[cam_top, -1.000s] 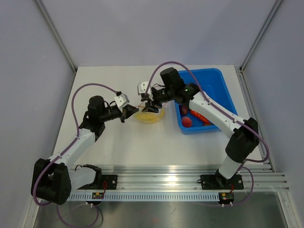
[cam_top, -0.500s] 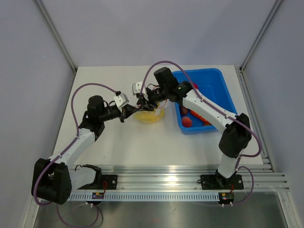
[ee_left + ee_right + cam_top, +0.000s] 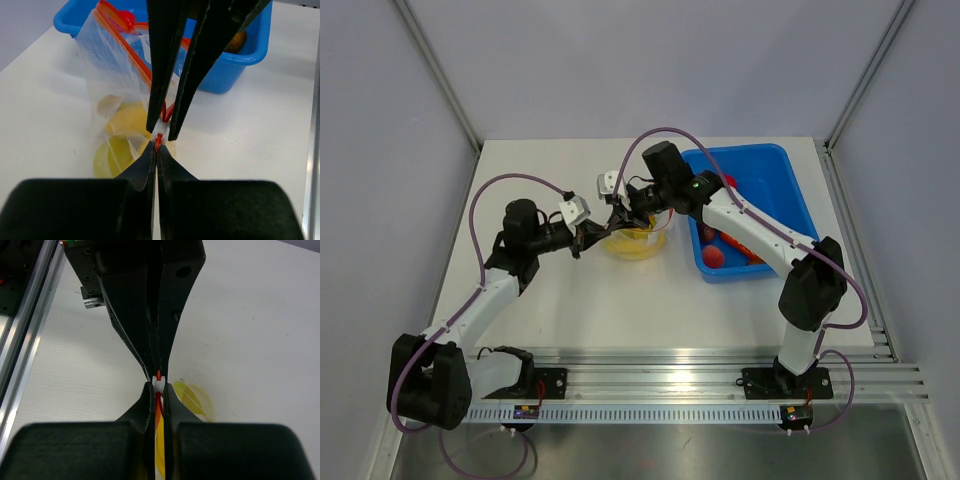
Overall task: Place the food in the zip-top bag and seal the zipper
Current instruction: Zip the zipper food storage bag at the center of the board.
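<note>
Banana [image 3: 125, 120] inside zip-top bag [image 3: 107, 75] on counter [image 3: 620, 300] near blue bin [image 3: 775, 190]. Left tool [image 3: 156, 146] and right tool [image 3: 157, 387] both pinching zipper [image 3: 131, 56], tip to tip.

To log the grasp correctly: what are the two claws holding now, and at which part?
Both hold the zip-top bag by its zipper: the left claw pinches the strip's end, the right claw grips the white piece beside it.

White table [image 3: 570, 310], blue bin [image 3: 772, 188] and zip-top bag [image 3: 638, 244] on it
</note>
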Available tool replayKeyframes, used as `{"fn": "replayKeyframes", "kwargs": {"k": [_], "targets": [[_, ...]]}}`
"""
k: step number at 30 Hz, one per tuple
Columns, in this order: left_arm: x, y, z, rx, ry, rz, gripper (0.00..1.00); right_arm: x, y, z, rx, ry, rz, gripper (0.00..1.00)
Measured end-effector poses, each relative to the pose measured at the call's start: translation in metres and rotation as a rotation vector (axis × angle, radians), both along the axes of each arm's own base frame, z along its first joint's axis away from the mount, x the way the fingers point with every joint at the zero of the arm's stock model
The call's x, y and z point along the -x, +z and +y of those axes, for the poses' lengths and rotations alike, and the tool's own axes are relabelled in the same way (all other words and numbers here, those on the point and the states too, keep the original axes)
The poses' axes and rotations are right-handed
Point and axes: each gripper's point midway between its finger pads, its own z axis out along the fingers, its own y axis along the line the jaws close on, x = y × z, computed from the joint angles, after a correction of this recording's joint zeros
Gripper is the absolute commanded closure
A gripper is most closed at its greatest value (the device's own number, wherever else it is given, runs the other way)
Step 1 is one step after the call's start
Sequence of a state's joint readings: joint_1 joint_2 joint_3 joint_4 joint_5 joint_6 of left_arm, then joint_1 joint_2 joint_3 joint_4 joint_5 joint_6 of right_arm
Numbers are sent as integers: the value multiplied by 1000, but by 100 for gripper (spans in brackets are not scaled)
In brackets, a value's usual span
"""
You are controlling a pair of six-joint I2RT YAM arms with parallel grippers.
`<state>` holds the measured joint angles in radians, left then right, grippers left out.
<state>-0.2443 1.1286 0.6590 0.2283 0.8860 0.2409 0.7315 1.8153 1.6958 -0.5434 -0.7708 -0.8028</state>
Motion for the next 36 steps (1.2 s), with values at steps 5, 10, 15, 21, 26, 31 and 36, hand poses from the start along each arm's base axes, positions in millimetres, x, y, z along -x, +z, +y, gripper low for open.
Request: {"fn": "replayKeyframes", "kwargs": {"k": [5,10,15,21,26,31,36], "targets": [[1,5,-1,-25,-32,9,76,0,0,0,0,-2,4,100],[3,6,-2,-33,-52,11,82,0,0,0,2,-5,2,100],[4,4,-1,-43,-58,6,100,0,-1,0,4,-8,6,100],[3,4,0,-50,-61,19,100,-1,-1,0,6,-14,7,100],[-1,6,5,-25,-9,8,100,-4,-1,0,4,-25,-13,100],[-6,12,19,22,81,12,100,-8,2,0,-12,-30,-37,100],[-14,19,29,51,130,17,100,-18,5,-5,-13,-60,-57,100]]}}
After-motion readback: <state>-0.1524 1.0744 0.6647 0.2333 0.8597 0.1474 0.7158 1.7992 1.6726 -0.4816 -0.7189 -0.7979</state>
